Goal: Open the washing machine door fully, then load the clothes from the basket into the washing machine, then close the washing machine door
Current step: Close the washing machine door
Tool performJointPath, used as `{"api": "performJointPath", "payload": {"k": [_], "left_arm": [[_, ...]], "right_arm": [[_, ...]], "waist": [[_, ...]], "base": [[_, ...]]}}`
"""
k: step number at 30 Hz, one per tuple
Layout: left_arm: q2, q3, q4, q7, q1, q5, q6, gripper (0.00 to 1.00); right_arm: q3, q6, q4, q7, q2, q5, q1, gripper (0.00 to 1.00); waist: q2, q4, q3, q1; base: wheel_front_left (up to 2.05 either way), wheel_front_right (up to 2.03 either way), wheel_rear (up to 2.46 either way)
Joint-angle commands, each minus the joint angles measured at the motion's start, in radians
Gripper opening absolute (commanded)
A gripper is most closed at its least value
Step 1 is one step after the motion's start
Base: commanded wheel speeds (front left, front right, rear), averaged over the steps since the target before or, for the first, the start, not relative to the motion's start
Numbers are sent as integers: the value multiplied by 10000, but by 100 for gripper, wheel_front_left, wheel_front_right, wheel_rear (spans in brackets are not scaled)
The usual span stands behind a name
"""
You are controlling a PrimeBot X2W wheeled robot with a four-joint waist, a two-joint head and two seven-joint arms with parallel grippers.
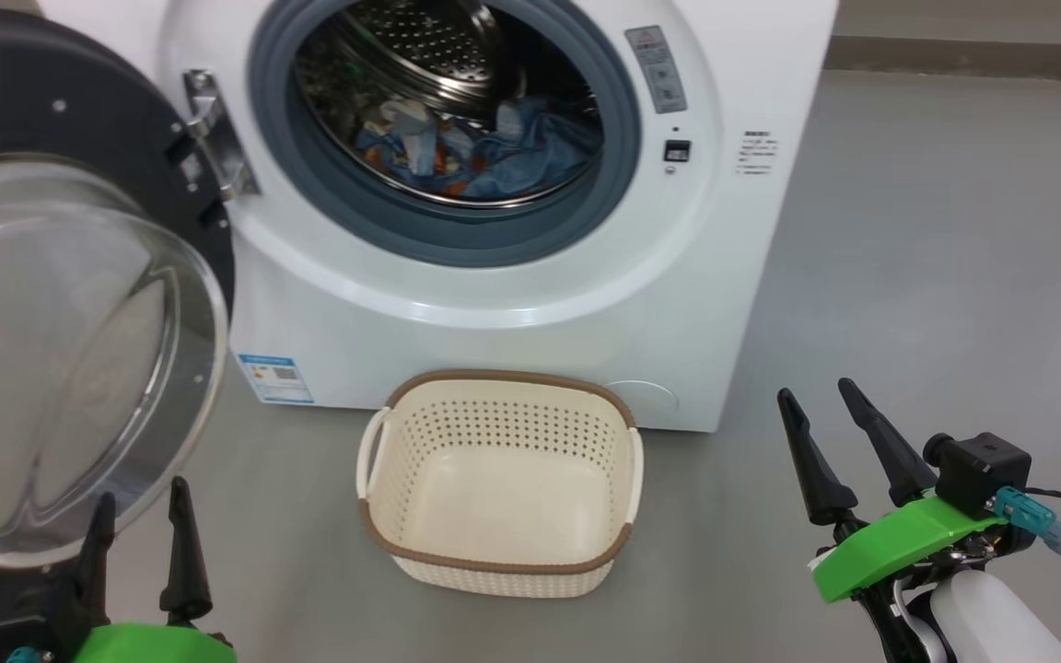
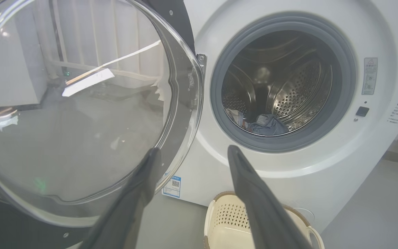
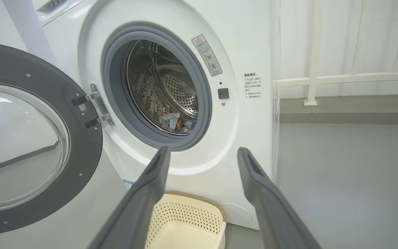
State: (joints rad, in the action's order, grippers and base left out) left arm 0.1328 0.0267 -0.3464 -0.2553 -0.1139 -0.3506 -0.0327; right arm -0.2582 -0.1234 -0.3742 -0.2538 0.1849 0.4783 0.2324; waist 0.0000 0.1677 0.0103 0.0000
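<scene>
Gaping empty, left tool and right tool flank one basket before one washing machine.

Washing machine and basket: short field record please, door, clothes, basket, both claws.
washing machine door: standing wide open at the left
clothes: lying in the drum of the washing machine
basket: on the floor before the machine, nothing in it
left claw: open, holding nothing, near the door's lower edge
right claw: open, holding nothing, right of the basket
</scene>
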Motion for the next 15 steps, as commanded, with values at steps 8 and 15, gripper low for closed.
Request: {"api": "performJointPath", "payload": {"k": [8, 15], "left_arm": [[223, 226, 189, -24, -85, 120, 212, 100], [238, 153, 297, 52, 33, 104, 297, 100]], "right_arm": [[-312, -73, 134, -80, 43, 77, -12, 100], [-386, -73, 116, -80, 40, 80, -78, 100]], "waist": [[0, 1115, -240, 0], [0, 1763, -365, 0]], "base": [[0, 0, 0], [0, 0, 0]]}}
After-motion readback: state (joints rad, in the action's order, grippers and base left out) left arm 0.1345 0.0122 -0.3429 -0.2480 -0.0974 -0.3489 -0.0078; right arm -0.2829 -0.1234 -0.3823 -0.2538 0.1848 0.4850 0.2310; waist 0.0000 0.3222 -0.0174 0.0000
